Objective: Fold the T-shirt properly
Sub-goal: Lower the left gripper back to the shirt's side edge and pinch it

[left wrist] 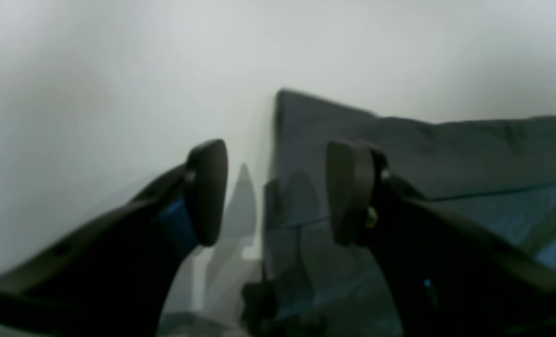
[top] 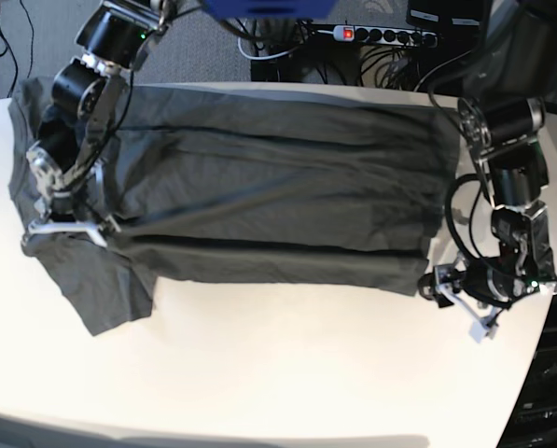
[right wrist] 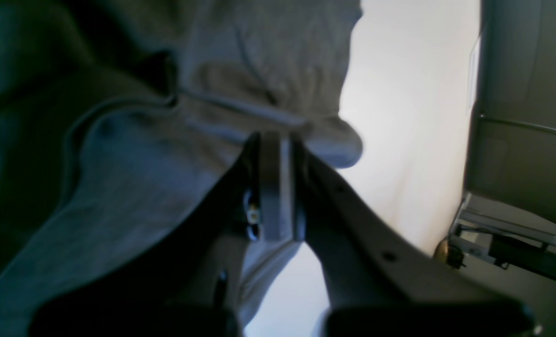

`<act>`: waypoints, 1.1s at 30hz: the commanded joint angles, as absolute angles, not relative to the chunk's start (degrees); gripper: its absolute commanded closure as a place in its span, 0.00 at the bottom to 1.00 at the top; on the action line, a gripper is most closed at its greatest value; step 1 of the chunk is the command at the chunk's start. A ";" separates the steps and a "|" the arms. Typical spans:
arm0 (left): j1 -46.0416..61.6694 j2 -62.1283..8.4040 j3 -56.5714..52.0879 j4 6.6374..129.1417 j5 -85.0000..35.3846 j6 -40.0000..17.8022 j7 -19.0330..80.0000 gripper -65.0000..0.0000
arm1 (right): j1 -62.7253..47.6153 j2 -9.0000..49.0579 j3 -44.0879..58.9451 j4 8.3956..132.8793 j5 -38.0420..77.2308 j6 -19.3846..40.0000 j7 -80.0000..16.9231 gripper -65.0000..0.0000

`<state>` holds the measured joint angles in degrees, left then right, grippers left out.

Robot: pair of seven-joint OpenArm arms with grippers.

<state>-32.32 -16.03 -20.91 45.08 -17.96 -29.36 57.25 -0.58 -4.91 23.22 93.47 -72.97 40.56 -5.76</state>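
The T-shirt point(top: 259, 201) lay spread across the table's point(top: 287, 373) far half with one lengthwise fold begun and most folding left, the right gripper point(top: 68, 224) clamped on its sleeve end, the left gripper point(top: 455, 294) empty and agape by the hem corner.

Blurred, hidden and cropped parts

Both wrist views soft, fabric weave unreadable. T-shirt point(left wrist: 399, 154) cut off by the frame's right edge beyond the left gripper point(left wrist: 275, 192); near hem hidden behind its fingers point(left wrist: 208, 192). Fold pinched in the right gripper point(right wrist: 275, 187) concealed between shut pads. In the base view, collar area covered by the right arm point(top: 82, 121).
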 commanded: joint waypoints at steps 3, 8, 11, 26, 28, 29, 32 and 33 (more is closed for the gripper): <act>-34.24 -15.96 -21.14 46.02 -18.86 -29.32 56.48 0.48 | -0.92 -4.70 23.16 94.29 -73.01 40.00 -5.41 0.97; -34.24 -15.87 -20.79 46.02 -18.77 -29.32 55.08 0.48 | -1.63 -4.62 23.16 94.29 -73.10 40.00 -5.41 0.97; -34.15 -15.78 -20.79 44.70 -18.68 -29.32 53.23 0.48 | -2.15 -4.53 23.25 94.29 -73.10 40.00 -5.41 0.97; -36.09 -15.78 -16.22 34.33 -18.77 -29.32 45.14 0.48 | -4.44 -4.44 23.43 94.46 -73.10 40.00 -5.41 0.97; -36.18 -15.69 -15.96 34.33 -18.77 -29.23 45.32 0.48 | -4.62 -4.44 23.43 94.46 -73.10 40.00 -5.41 0.97; -36.18 -15.43 -15.96 34.33 -18.77 -29.23 45.23 0.48 | -4.62 -4.44 23.43 94.46 -73.10 40.00 -5.41 0.97; -36.18 -14.20 -15.87 34.33 -18.68 -29.23 45.05 0.48 | -4.88 -4.44 23.43 94.46 -73.10 40.00 -5.41 0.97; -36.18 -14.02 -15.87 34.33 -18.68 -29.23 45.05 0.48 | -4.88 -4.44 23.43 94.46 -73.10 40.00 -5.41 0.97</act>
<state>-34.63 -13.96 -15.99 33.85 -18.70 -29.10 44.49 -5.43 -4.78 23.40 93.47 -73.10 40.71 -5.76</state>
